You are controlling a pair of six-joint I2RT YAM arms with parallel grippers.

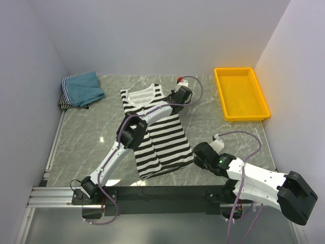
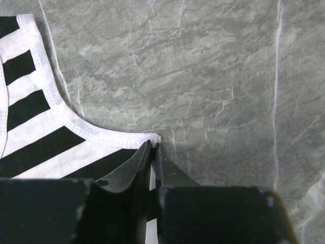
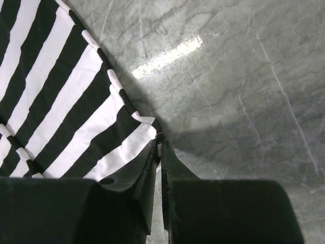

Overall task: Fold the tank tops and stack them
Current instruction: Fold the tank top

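The black-and-white striped tank top (image 1: 157,134) lies spread flat mid-table, neck to the back. My left gripper (image 1: 175,99) reaches across it and is shut on its right armhole corner (image 2: 152,138) at the white hem. My right gripper (image 1: 197,155) is shut on the top's bottom right corner (image 3: 155,133). At the back left a teal-blue tank top (image 1: 85,86) lies folded on a finely striped one (image 1: 65,100).
A yellow plastic tray (image 1: 240,94) stands at the back right by the right wall. White walls close in the grey marble table (image 1: 213,127) on three sides. A metal rail (image 1: 61,195) runs along the near edge.
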